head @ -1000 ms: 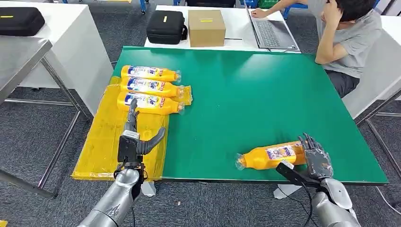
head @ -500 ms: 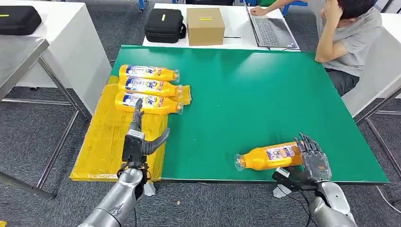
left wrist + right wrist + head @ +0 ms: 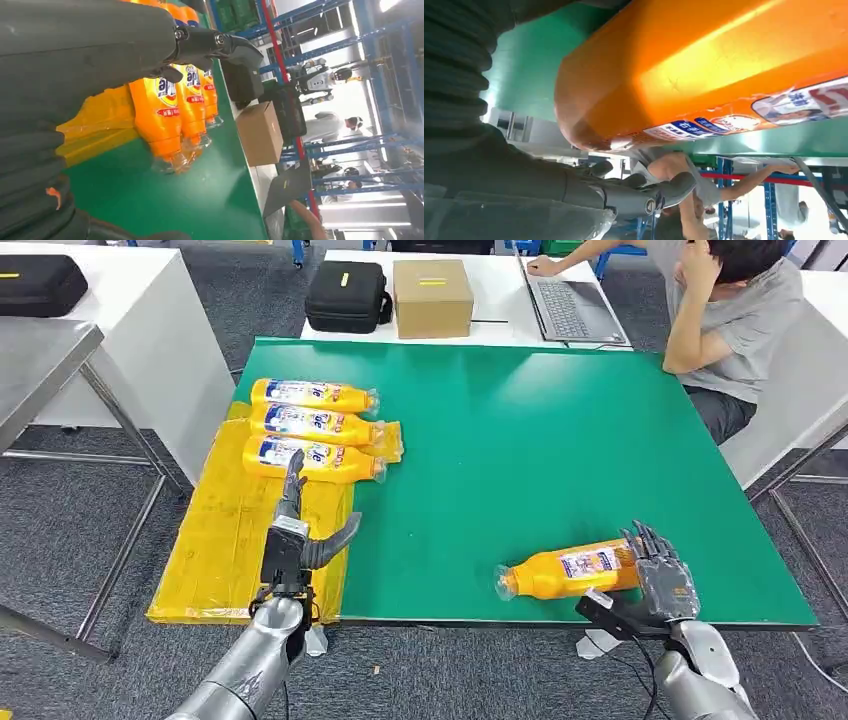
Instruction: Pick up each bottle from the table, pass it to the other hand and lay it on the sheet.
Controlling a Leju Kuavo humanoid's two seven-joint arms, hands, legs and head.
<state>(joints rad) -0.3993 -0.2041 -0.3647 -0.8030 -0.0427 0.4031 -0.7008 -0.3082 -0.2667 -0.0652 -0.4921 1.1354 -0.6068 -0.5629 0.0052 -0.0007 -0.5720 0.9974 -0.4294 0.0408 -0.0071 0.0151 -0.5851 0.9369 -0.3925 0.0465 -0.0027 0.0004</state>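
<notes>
**Fourth bottle at the table edge, right hand not yet gripping**

Nearest you, the right hand is standing at the base of the lone bottle, fingers spread and holding nothing. That bottle is lying close to the near edge of the table; a loose closure could be rolling it off. Your left hand is hovering open and empty over the sheet. Farther off, three bottles are lying side by side, leaving limited room.

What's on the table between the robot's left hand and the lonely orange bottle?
Nothing. In the head view, just bare green table lies between the left hand and the lone bottle.
</notes>
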